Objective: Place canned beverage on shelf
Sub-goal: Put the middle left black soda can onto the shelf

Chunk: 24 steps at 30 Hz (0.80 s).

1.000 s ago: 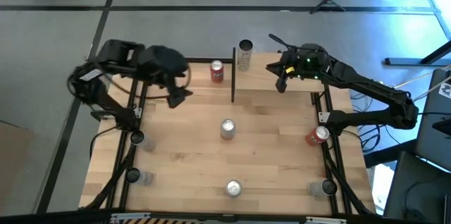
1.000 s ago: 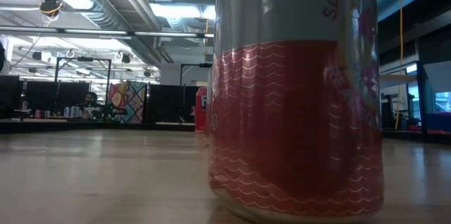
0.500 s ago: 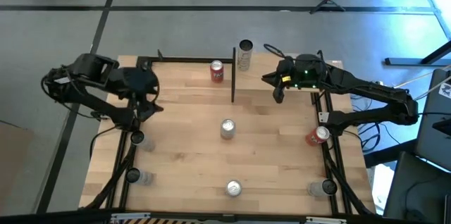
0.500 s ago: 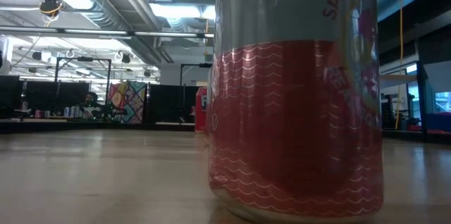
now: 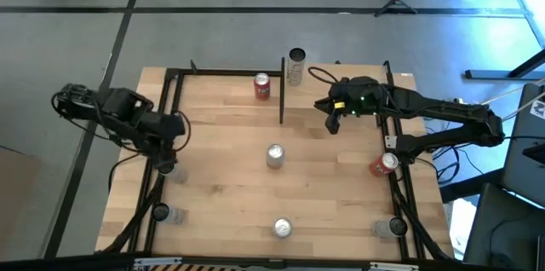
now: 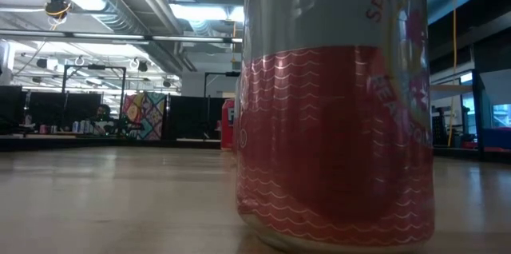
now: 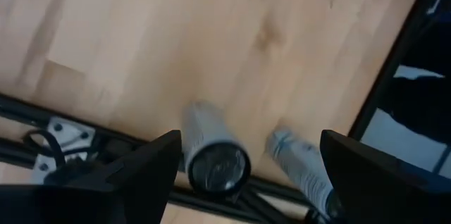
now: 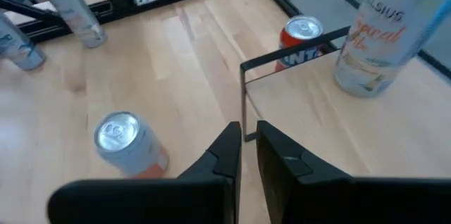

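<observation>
Your right tool (image 5: 333,120) hangs over the far right part of the table (image 5: 221,186), its fingers (image 8: 218,155) pinched together on nothing. Through its wrist view you look past them at a silver can (image 8: 125,141) standing at the table's middle, a red can (image 8: 299,38) farther off, and a tall pale can (image 8: 371,39) beside the red one. A thin black post (image 8: 244,101) rises between the tool and the red can; it seems part of the shelf (image 5: 319,92), whose board is hard to tell from the tabletop here.

Your left tool (image 5: 174,124) sits at the table's left edge, spread wide and empty, looking down on two cans (image 7: 213,155) by the black frame (image 5: 162,135).

No can is gripped, so you are at the reach-and-pick step, and the placing has not begun. The silver can (image 5: 274,155) is farther from the right tool than the tall pale one. To take it you would need to open those fingers first, come down around its middle, then close. Mind the post on the carry to the shelf: it stands in the likely path.
</observation>
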Available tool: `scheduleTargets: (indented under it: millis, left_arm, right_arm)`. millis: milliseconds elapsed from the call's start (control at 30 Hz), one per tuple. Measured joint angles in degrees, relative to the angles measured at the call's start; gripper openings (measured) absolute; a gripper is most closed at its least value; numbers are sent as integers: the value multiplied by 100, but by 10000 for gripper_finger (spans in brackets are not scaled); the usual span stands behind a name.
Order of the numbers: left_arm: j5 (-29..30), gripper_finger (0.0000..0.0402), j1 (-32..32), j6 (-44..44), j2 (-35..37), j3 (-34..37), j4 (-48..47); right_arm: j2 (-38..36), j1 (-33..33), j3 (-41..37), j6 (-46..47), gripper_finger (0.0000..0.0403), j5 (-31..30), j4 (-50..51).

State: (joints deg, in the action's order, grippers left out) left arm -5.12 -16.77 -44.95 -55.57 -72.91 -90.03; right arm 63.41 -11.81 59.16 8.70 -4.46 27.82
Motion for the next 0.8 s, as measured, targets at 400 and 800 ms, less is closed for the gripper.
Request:
scheduleTargets:
  millis: [400,800]
  left_arm:
    - [157,327,-865,-112,409,849,8]
    - [469,327,-1322,-126,383,1043,5]
  right_arm:
    - [141,-4,1,5,37,-12,44]
    - [199,-7,2,3,37,-10,65]
